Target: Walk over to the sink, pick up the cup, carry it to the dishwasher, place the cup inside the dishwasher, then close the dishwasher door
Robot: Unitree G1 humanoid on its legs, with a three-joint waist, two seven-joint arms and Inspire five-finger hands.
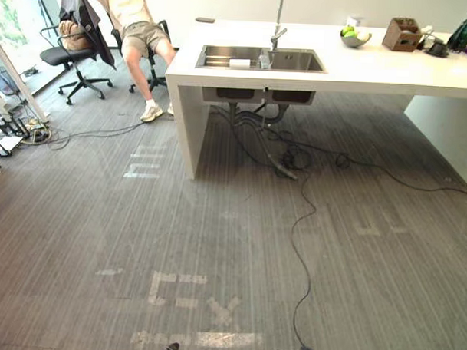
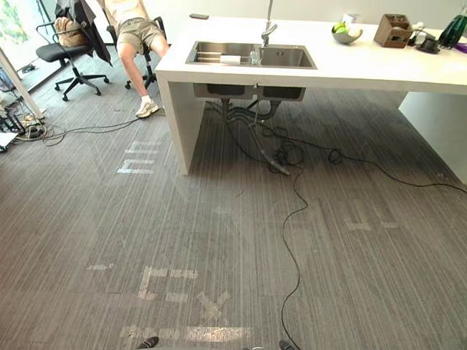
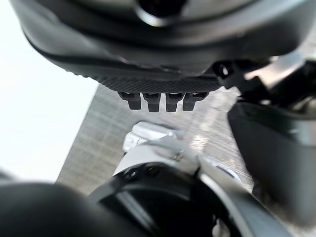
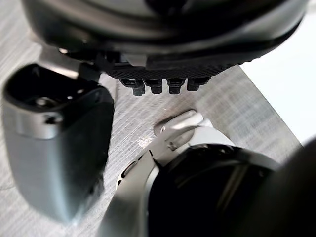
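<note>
The clear cup [image 1: 264, 61] stands in the steel sink [image 1: 300, 61] at my 12 o'clock, beside the faucet [image 1: 278, 31]. My left hand [image 3: 158, 79] and right hand [image 4: 163, 69] hang empty, fingers straight, side by side.

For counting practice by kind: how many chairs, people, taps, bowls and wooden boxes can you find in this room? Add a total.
Chairs: 2
People: 1
Taps: 1
Bowls: 1
Wooden boxes: 1
Total: 6
</note>
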